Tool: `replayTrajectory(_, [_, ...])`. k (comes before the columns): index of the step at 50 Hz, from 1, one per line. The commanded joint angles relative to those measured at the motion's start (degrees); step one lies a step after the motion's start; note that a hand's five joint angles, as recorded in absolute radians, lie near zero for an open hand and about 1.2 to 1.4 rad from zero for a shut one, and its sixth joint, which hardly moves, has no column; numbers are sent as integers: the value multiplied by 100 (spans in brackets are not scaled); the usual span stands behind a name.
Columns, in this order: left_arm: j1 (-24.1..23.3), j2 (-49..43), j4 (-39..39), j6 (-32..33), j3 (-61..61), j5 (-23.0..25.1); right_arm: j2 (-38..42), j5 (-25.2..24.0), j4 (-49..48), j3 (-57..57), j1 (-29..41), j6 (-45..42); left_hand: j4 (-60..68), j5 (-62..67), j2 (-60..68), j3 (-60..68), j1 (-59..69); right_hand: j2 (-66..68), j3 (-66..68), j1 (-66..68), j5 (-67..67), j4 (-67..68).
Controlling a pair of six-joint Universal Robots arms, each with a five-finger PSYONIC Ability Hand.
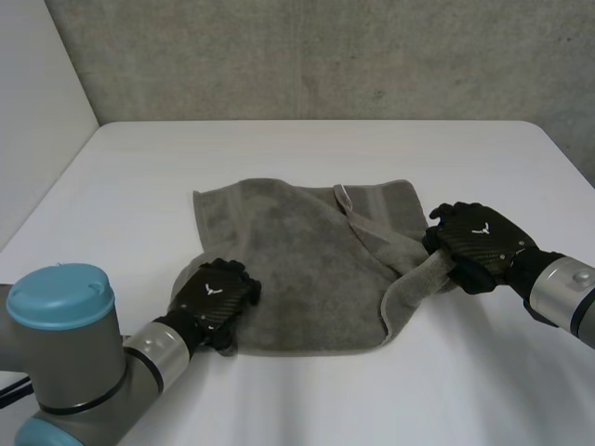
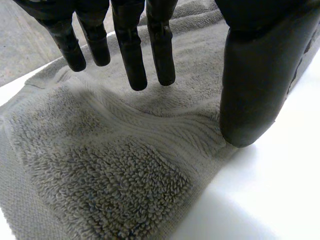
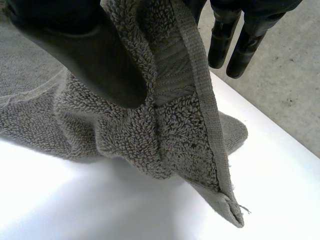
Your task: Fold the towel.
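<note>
The black left hand is laid on the near-left corner of the grey terry-cloth towel, at about 7 o'clock from the middle of the cloth in the head view. In its own wrist view the fingers are seen straight and a little spread, just above the pile. The thumb is set apart from them, with its tip at the towel's edge, where the cloth meets the white table. Nothing is pinched by this hand.

The black right hand is found at about 3 o'clock of the towel, at its right edge. There the cloth is gripped. In the right wrist view it is pressed by the thumb against the hand (two other fingers are seen straight beside the cloth, apart from it). A hemmed corner hangs down from the grip toward the table.

The towel is spread near the middle of the table and is mostly flat. Its right part is gathered into folds and raised toward the right hand, and a hemmed band is turned over at about 1 o'clock. At 12 o'clock, behind the table, a grey concrete wall is seen.
</note>
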Motion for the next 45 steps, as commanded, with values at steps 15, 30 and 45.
replayTrajectory(15, [37,-185,67,160,36,-9,11,-8,0,9,8,-7,-322,1737,1785,-240,1764,761,-288,612,536,-444])
replayTrajectory(30, [28,-185,41,143,27,-1,11,0,0,0,-1,-7,-322,4561,4609,-240,4588,761,-288,612,536,-444])
replayTrajectory(45, [485,1130,-362,73,-26,17,-1033,9,324,-149,-333,10,-322,4561,4609,-240,4588,761,-288,612,536,-444])
